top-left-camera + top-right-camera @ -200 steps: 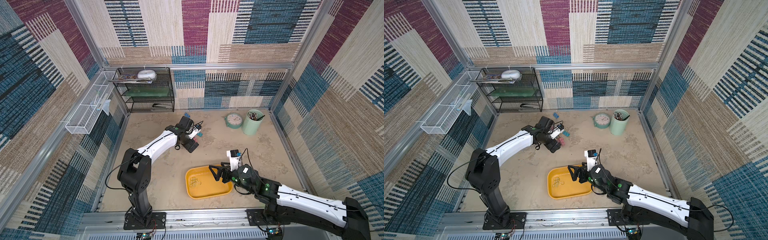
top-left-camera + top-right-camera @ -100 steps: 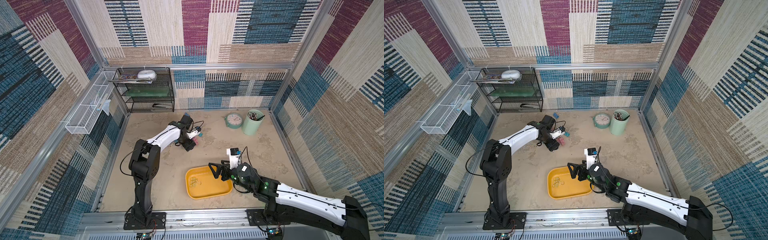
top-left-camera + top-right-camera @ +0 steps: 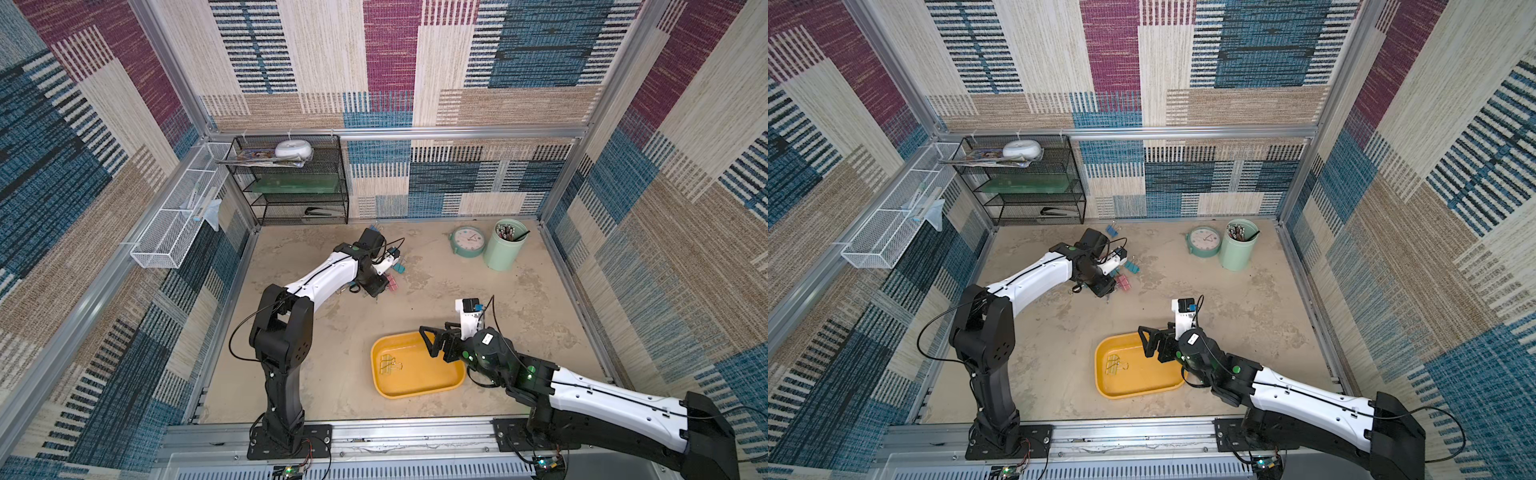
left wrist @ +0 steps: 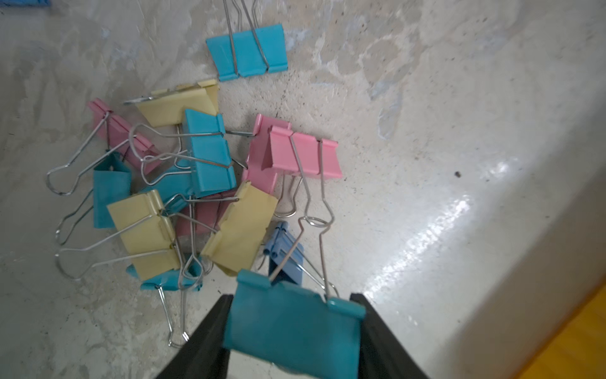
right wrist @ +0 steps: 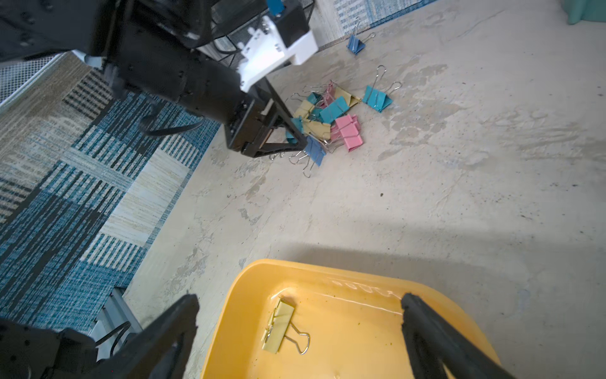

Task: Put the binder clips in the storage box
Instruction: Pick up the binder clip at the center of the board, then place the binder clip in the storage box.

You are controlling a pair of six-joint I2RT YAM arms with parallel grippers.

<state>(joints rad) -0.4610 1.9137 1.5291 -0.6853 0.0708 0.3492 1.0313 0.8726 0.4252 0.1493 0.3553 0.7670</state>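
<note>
Mottled beige tabletop (image 3: 332,374), w/ a black wire-mesh shelf rack (image 3: 297,205) at the back-left corner. Shallow yellow-orange plastic tray (image 3: 428,374) sits near the front edge, centre-right. R gripper (image 5: 299,297) hovers over the tray, fingers wide apart, nothing btwn them.

Mint-green cylindrical pen cup (image 3: 503,249) and mint-green round clock (image 3: 468,242) stand side by side at back right, well apart from the tray.

Heap of pastel binder clips (image 4: 196,170) (teal, pink, yellow, blue, wire loop handles tangled) lies on the tabletop in front of the rack, also well apart from the tray. L gripper (image 4: 291,297) is low at the heap's edge, black fingers pressed on both sides of a teal binder clip (image 4: 292,328). That clip is lifted off the tabletop.

One pale-yellow binder clip (image 5: 278,325) lies flat inside the tray, toward the L-arm end. A lone teal clip (image 4: 247,52) lies just beside the heap, not touching it. A small blue clip (image 3: 1111,230) lies alone near the rack's foot.
</note>
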